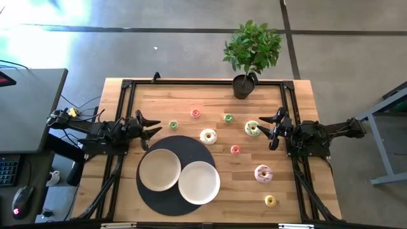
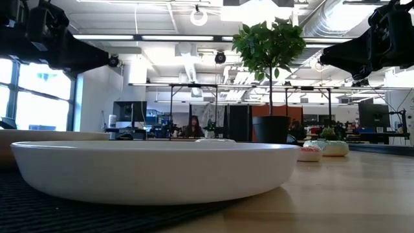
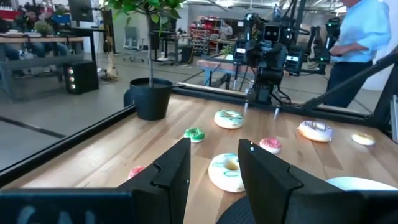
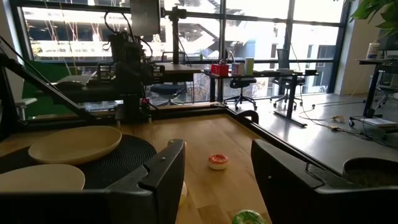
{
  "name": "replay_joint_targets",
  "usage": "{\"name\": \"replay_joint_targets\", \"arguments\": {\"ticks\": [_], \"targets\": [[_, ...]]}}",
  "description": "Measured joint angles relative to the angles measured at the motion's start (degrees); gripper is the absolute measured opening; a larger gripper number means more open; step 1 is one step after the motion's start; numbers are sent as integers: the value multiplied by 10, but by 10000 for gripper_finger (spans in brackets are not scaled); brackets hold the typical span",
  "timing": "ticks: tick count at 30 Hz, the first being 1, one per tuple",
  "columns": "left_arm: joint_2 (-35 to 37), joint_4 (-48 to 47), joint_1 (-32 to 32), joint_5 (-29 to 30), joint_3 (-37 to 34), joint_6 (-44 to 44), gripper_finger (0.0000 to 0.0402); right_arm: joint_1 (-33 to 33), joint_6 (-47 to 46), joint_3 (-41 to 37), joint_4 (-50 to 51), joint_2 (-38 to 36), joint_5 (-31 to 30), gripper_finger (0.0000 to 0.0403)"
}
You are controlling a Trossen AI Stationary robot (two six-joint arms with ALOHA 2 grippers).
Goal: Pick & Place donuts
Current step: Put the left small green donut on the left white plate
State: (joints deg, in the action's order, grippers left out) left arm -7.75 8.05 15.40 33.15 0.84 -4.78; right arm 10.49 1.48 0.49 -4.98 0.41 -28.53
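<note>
High view: both arms level over table edges, jaws parted.

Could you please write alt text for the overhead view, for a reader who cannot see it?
Seen from above, eight donuts lie scattered on a wooden table beside two empty white plates on a round black mat. The left claw and right claw hang open at opposite sides, holding nothing.

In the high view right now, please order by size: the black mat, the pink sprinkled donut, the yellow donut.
1. black mat
2. pink sprinkled donut
3. yellow donut

All lie flat on the table, so the order is reliable.
</note>
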Motion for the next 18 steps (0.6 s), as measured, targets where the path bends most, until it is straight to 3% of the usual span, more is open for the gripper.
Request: {"name": "replay_joint_targets", "arguments": {"ticks": [7,12,18], "targets": [[0,86,0,82,8,-28,133,0,0,0,0,0,0,181],[1,27,0,122,74,14,133,0,0,0,0,0,0,181],[0,-133,0,140,179,14,134,0,0,0,0,0,0,181]]}}
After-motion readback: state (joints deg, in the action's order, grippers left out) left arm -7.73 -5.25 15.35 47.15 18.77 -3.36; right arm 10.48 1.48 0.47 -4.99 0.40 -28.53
